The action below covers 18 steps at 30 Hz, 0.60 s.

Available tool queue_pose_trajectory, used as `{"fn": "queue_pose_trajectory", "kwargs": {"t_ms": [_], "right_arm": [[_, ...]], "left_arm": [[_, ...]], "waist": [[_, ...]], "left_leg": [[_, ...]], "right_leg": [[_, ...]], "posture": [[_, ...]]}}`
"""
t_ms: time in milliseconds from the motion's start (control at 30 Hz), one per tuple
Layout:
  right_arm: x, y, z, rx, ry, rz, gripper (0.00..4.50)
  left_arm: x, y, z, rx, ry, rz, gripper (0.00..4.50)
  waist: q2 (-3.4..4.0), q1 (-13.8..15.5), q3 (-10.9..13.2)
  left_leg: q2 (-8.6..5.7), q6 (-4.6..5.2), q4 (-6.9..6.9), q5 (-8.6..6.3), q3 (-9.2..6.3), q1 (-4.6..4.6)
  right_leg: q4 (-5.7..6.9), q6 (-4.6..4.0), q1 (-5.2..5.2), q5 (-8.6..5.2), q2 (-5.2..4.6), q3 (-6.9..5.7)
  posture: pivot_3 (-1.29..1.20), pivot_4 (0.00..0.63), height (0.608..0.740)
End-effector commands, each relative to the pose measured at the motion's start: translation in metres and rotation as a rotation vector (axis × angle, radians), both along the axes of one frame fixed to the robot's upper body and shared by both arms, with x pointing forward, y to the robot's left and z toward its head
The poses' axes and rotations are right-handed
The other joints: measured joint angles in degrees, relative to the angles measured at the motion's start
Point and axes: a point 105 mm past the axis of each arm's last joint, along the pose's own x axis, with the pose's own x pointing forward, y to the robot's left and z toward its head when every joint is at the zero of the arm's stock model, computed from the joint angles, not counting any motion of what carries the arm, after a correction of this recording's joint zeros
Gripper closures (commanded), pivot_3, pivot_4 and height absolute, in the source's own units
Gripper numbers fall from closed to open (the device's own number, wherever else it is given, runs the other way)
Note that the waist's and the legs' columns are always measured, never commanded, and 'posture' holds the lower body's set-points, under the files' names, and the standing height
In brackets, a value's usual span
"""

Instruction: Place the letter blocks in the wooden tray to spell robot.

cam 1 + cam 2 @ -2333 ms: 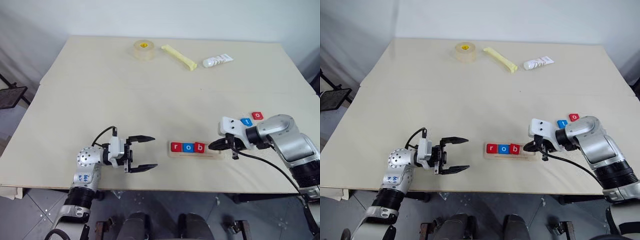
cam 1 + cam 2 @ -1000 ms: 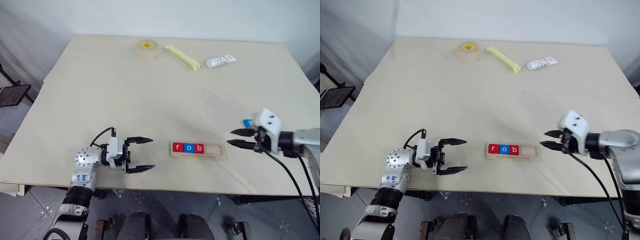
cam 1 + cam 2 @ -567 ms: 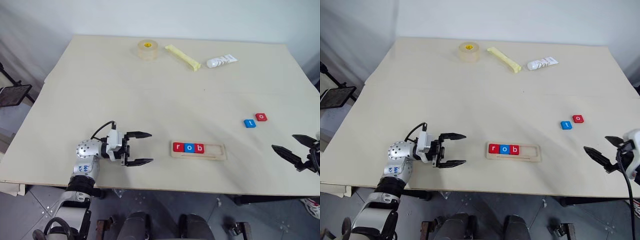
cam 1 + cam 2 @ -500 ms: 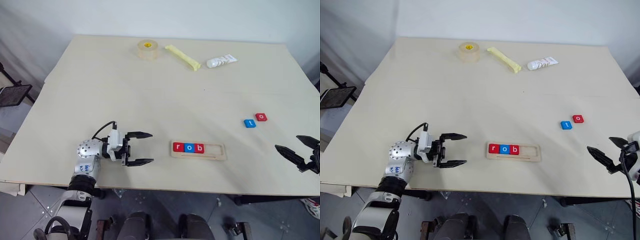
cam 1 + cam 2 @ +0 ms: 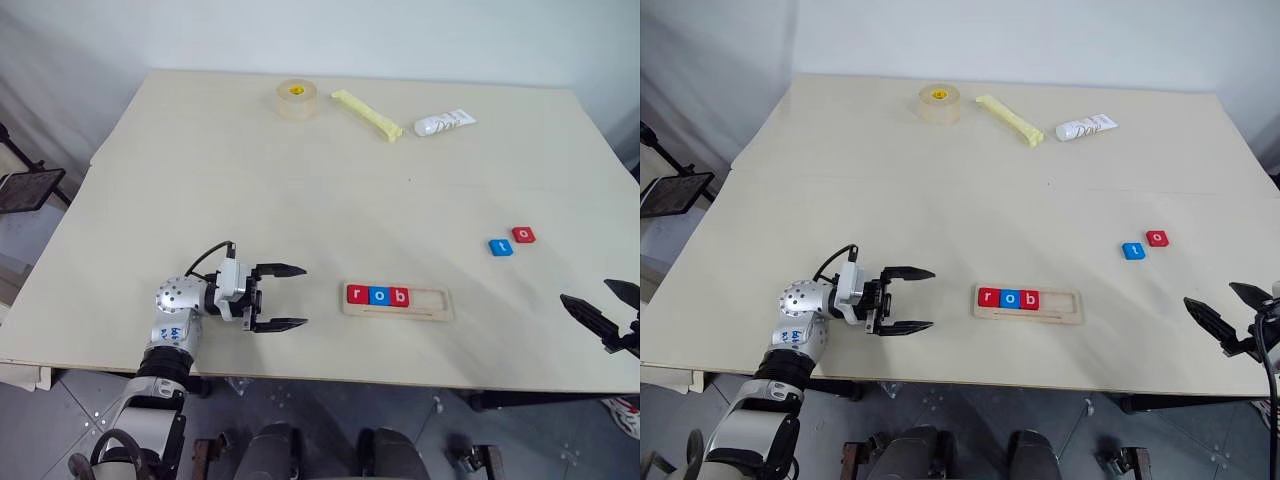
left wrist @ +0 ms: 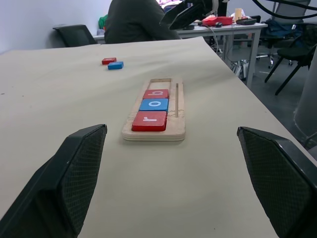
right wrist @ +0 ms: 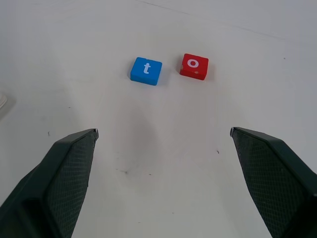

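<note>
I see the wooden tray (image 5: 397, 301) near the table's (image 5: 250, 190) front edge, holding red r, blue o, red b. The blue t (image 5: 500, 247) and red o (image 5: 523, 234) lie loose at its two o'clock. Left gripper (image 5: 290, 297) and right gripper (image 5: 604, 309) both gape empty. Tape roll (image 5: 295, 99), yellow stick (image 5: 366, 114) and tube (image 5: 444, 123) sit far off at twelve.

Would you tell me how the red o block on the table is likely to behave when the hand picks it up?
The red o block looks rigid and probably light. Lying flat on the table, it should slide rather than roll. Its thin edges offer little grip, and the blue t block sits close beside it.
</note>
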Motion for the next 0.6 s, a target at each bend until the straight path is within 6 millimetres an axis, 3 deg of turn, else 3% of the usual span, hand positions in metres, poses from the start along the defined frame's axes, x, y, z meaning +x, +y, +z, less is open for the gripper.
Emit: {"fn": "queue_pose_trajectory", "kwargs": {"t_ms": [33, 233, 600], "right_arm": [[-0.003, -0.001, 0.014, -0.013, -0.052, -0.006, 0.02], [-0.003, 0.0, 0.015, -0.013, -0.051, -0.003, 0.02], [0.03, 0.009, 0.017, 0.017, -0.042, 0.02, 0.02]], "left_arm": [[0.001, 0.001, 0.006, -0.007, -0.027, -0.005, 0.0], [0.001, 0.002, 0.006, -0.006, -0.028, -0.009, 0.0], [-0.006, 0.003, 0.008, 0.0, -0.032, -0.021, 0.0]], "waist": [[0.0, 0.0, 0.0], [0.0, 0.0, 0.0], [0.0, 0.0, 0.0]], "left_leg": [[0.0, 0.0, 0.0, 0.0, 0.0, 0.0], [0.0, 0.0, 0.0, 0.0, 0.0, 0.0], [0.0, 0.0, 0.0, 0.0, -0.01, 0.0]], "right_leg": [[0.0, 0.0, 0.0, 0.0, 0.0, 0.0], [0.0, 0.0, 0.0, 0.0, 0.0, 0.0], [0.02, 0.0, 0.0, 0.0, 0.0, 0.0]], "posture": [[0.0, 0.15, 0.74], [0.0, 0.15, 0.74], [0.0, 0.15, 0.74]]}}
